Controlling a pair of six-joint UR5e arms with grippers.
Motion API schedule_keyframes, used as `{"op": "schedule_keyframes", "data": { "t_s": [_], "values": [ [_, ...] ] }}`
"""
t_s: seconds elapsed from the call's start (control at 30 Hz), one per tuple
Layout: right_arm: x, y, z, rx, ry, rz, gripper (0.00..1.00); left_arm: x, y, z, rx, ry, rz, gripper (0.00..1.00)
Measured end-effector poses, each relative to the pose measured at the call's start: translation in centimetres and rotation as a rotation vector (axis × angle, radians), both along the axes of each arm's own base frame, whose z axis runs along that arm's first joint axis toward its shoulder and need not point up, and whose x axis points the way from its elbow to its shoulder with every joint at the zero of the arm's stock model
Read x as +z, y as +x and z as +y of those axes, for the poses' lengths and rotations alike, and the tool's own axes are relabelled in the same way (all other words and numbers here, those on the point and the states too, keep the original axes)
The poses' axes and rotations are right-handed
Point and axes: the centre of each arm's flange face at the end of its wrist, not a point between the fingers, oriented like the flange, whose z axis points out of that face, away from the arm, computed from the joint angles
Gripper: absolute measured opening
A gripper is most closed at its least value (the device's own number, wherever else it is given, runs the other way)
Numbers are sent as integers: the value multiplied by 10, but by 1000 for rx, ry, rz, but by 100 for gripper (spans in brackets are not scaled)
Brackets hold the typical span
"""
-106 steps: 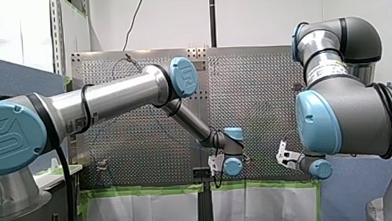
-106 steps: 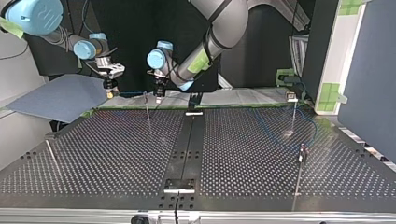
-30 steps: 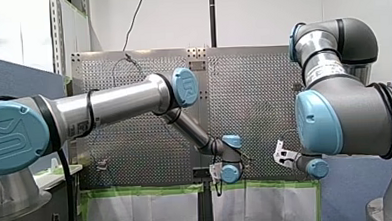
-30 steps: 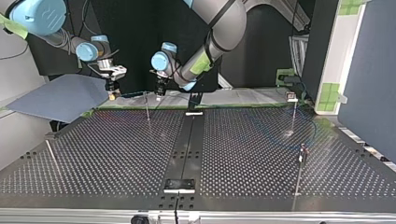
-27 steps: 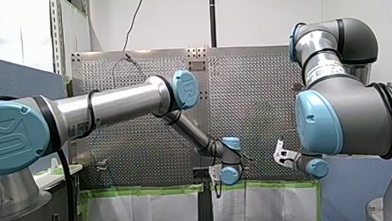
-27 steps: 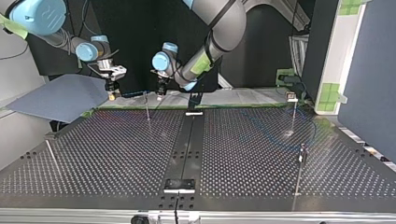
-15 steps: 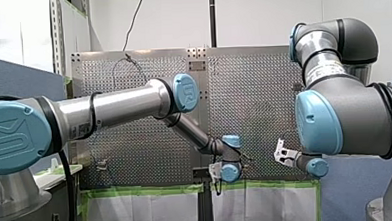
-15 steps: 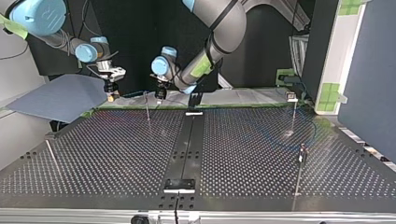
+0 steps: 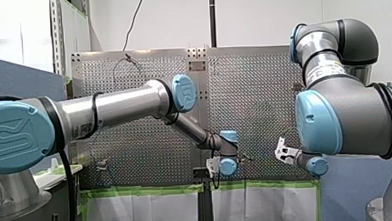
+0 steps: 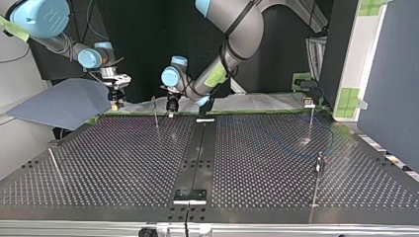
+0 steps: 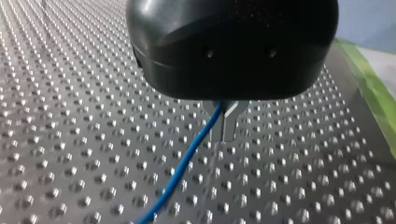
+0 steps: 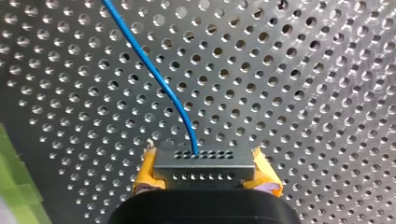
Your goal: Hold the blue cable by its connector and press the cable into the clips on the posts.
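In the right wrist view my right gripper (image 12: 205, 176) is shut on a grey connector (image 12: 204, 161), with a yellow pad on either side of it. The blue cable (image 12: 154, 74) leaves the connector and runs off over the perforated table. In the left wrist view my left gripper (image 11: 223, 136) has its metal fingers shut on the blue cable (image 11: 187, 158), which trails down across the table. In the top view my left gripper (image 10: 171, 107) hangs just right of a thin post (image 10: 155, 112), and my right gripper (image 10: 115, 102) hangs to the post's left.
More thin posts stand on the perforated table (image 10: 123, 163): two at the top view's right (image 10: 311, 118) (image 10: 318, 165) and one at its left (image 10: 54, 165). A black rail (image 10: 197, 153) runs down the middle. Green tape (image 9: 137, 191) edges the table's near side in the front view.
In the top view my left gripper has shifted slightly rightward and lower beside the post. My right gripper has drifted a little lower. Both grips are unchanged.
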Motion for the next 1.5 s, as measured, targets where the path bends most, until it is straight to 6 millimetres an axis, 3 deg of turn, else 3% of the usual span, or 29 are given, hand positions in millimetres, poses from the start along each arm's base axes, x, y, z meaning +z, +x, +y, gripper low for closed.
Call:
{"op": "schedule_keyframes", "data": {
  "t_s": [0.23,0.5,0.53,0.57,0.6,0.63,0.67,0.7,0.9,1.17,1.5],
  "values": [
    [5,0,-9,0,-12,-14,0,-1,6,8,16,21,7,0],
    [4,3,-9,8,-11,-15,0,-6,-5,4,-7,65,23,0],
    [3,3,-9,10,-9,-15,0,-6,-7,2,-12,73,23,13],
    [2,4,-9,11,-8,-15,0,-7,-9,1,-19,80,22,13],
    [1,4,-8,13,-6,-15,0,-7,-12,-1,-28,88,19,38],
    [0,5,-8,16,-4,-15,0,-7,-13,-2,-36,94,17,80],
    [-1,5,-8,18,-3,-15,0,-7,-15,-4,-42,100,14,80],
    [-3,6,-7,19,-2,-15,0,-6,-18,-5,-49,106,10,100],
    [-15,7,-7,21,9,-9,0,15,-27,-14,-93,87,-23,100],
    [-17,7,-7,19,14,-6,0,39,-36,-8,-96,106,-11,100],
    [-18,7,-6,17,18,-2,0,10,-65,19,-64,295,83,100]
  ]
}}
